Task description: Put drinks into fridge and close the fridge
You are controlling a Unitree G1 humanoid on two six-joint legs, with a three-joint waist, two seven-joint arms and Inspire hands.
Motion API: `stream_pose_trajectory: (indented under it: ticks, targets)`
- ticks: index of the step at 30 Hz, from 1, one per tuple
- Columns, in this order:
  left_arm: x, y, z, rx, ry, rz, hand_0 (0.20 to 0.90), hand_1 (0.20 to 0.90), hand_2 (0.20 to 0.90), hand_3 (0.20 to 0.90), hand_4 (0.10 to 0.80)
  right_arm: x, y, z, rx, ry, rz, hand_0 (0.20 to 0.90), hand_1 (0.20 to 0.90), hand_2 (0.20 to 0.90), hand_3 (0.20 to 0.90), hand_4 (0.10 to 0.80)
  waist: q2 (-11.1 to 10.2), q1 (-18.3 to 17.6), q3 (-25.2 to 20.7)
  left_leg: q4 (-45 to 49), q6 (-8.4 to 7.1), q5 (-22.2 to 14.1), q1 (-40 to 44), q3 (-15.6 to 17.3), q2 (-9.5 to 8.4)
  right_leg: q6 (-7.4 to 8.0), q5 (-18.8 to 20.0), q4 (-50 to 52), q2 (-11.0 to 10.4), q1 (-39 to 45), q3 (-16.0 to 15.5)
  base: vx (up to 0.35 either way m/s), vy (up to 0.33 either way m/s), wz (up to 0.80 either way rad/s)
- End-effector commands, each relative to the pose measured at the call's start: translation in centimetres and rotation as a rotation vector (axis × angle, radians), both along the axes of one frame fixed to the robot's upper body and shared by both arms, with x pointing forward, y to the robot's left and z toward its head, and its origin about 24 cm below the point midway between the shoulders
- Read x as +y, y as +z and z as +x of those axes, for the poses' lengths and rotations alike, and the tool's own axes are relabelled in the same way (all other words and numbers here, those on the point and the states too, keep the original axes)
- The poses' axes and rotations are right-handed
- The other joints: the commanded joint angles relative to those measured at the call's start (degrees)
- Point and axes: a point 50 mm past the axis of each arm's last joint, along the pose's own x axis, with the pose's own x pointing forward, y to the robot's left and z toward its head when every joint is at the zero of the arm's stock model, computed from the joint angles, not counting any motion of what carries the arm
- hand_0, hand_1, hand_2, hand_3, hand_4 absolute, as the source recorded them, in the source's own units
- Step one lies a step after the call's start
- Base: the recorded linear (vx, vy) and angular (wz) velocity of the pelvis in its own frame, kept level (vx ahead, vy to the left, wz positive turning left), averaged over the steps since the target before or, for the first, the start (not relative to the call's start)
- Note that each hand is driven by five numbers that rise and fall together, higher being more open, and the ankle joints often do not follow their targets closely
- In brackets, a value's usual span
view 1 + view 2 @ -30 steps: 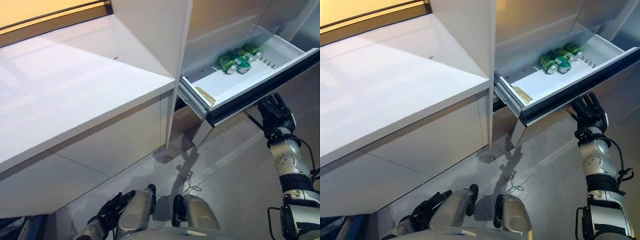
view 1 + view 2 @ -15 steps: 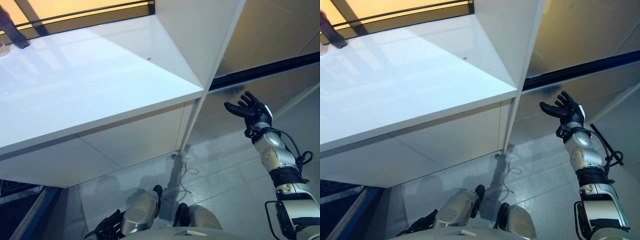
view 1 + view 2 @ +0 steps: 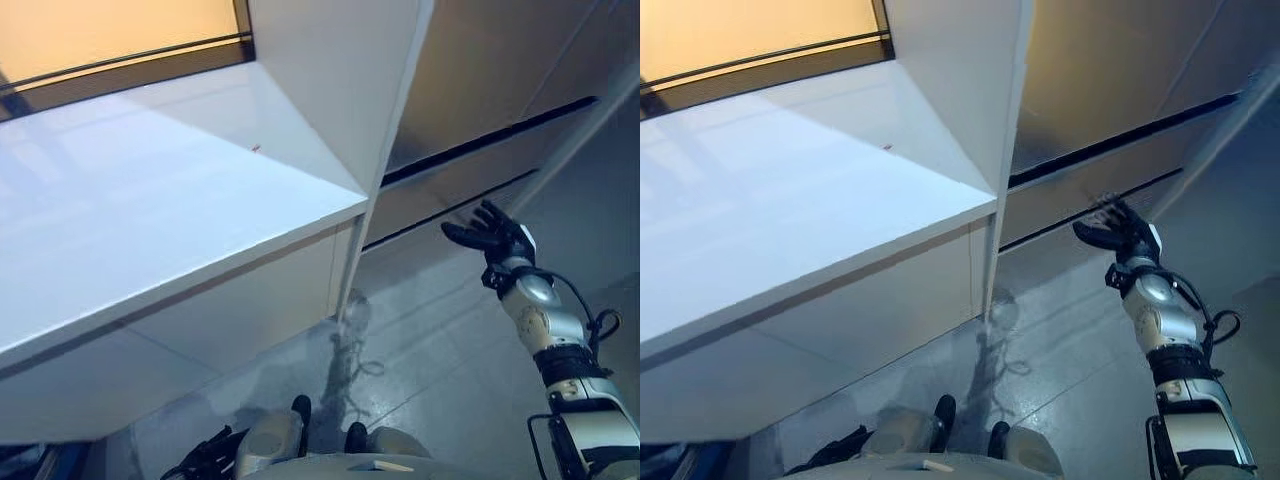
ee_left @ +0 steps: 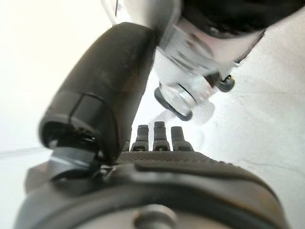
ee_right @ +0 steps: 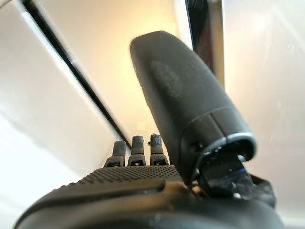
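The fridge's steel front (image 3: 480, 100) stands at the right. Its drawer is shut flush, and a dark seam (image 3: 490, 142) runs across the front. What is inside is hidden. My right hand (image 3: 492, 236) is open, fingers spread, raised a little in front of the lower part of the fridge front and touching nothing. It also shows in the right wrist view (image 5: 138, 145), with fingers straight toward the fridge seam. My left hand (image 3: 205, 462) hangs low at the bottom left, open and empty, and also shows in the left wrist view (image 4: 155, 138).
A long white counter (image 3: 150, 200) fills the left and middle. A white side panel (image 3: 340, 80) stands between it and the fridge. Grey floor (image 3: 430, 340) lies below the fridge front.
The fridge drawer with green cans stood open one second ago and is now shut. My right hand has left the drawer's front and is raised free. The camera has shifted.
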Motion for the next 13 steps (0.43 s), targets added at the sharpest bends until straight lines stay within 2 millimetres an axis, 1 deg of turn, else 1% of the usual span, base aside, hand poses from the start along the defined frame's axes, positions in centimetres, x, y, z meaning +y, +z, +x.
stream_pose_trajectory:
  ticks: [1,2,3,4,5,7,9,10,11,13]
  targets:
    - [-1.8,0.0,2.1,-0.072,-0.047,-0.040,0.900,0.900,0.900,0.900,0.800,0.3,1.4,0.2,-0.080,0.136,-0.054,0.900,0.900,0.900,0.900,0.800,-0.18,-1.85,-3.42,-2.78,1.31,-4.37,3.21,4.03,-0.14,3.22,7.07,-5.95,-0.73,-0.49,2.89,-0.104,-0.077,-0.34]
    - [-1.8,0.0,2.2,-0.074,-0.047,-0.036,0.900,0.900,0.900,0.900,0.800,0.6,0.2,-0.3,-0.036,0.158,-0.034,0.900,0.900,0.900,0.900,0.800,-0.27,-2.01,-3.96,-3.88,1.11,-3.92,3.50,4.29,0.03,3.28,7.53,-7.01,-0.47,-0.27,3.00,-0.066,-0.063,-0.32]
    - [-1.8,0.0,2.3,-0.078,-0.056,-0.033,0.900,0.900,0.900,0.900,0.800,1.0,-1.4,-1.1,0.026,0.180,-0.004,0.900,0.900,0.900,0.900,0.800,-0.36,-2.16,-4.72,-5.38,0.77,-3.40,4.02,4.60,0.28,3.41,8.02,-8.36,-0.21,0.14,2.95,-0.084,-0.078,-0.34]
    - [-1.8,0.0,2.4,-0.081,-0.061,-0.031,0.900,0.900,0.900,0.900,0.800,1.2,-2.5,-1.6,0.069,0.200,0.009,0.900,0.900,0.900,0.900,0.800,-0.38,-2.26,-5.19,-6.40,0.57,-2.99,4.32,4.80,0.45,3.46,8.30,-9.13,-0.03,0.38,2.90,-0.103,-0.082,-0.25]
    - [-1.9,0.1,2.5,-0.086,-0.070,-0.027,0.900,0.900,0.900,0.900,0.800,1.7,-4.4,-2.6,0.148,0.220,0.046,0.900,0.900,0.900,0.900,0.800,-0.28,-2.38,-6.03,-8.17,0.29,-2.15,4.77,5.09,0.72,3.51,8.69,-10.42,0.28,0.77,2.84,-0.084,-0.056,-0.20]
    - [-1.9,0.1,2.6,-0.085,-0.070,-0.025,0.900,0.900,0.900,0.900,0.800,2.1,-5.6,-3.3,0.194,0.228,0.070,0.900,0.900,0.900,0.900,0.800,-0.21,-2.45,-6.46,-8.91,0.13,-1.77,5.00,5.23,0.84,3.51,8.83,-10.93,0.47,0.93,2.88,-0.062,-0.037,-0.14]
    - [-1.7,0.0,2.7,-0.085,-0.070,-0.021,0.900,0.900,0.900,0.900,0.800,3.3,-9.3,-5.9,0.331,0.233,0.154,0.900,0.900,0.900,0.900,0.800,-0.06,-2.70,-7.45,-10.07,-0.17,-1.33,5.56,5.68,1.07,3.45,9.04,-12.11,0.91,1.48,2.89,-0.062,-0.046,-0.08]
    - [-1.7,0.0,2.8,-0.086,-0.066,-0.021,0.900,0.900,0.900,0.900,0.800,4.0,-11.3,-7.6,0.413,0.214,0.203,0.900,0.900,0.900,0.900,0.800,0.04,-2.78,-7.81,-10.37,-0.27,-1.29,5.93,5.86,1.11,3.37,9.13,-12.70,1.17,1.90,2.82,-0.039,-0.042,-0.09]
    - [-1.8,0.0,2.9,-0.083,-0.067,-0.021,0.900,0.900,0.900,0.900,0.800,4.6,-12.8,-8.9,0.476,0.204,0.232,0.900,0.900,0.900,0.900,0.800,0.13,-2.79,-8.07,-10.50,-0.26,-1.36,6.22,6.14,1.17,3.28,9.10,-13.04,1.30,2.27,2.74,-0.025,-0.036,-0.07]
    - [-2.0,-0.1,2.9,-0.082,-0.082,-0.017,0.900,0.900,0.900,0.900,0.800,5.4,-14.5,-10.8,0.558,0.169,0.271,0.900,0.900,0.900,0.900,0.800,0.29,-2.70,-8.40,-10.61,-0.26,-1.44,6.56,6.46,1.27,3.06,8.97,-13.29,1.48,2.72,2.60,-0.007,-0.015,-0.05]
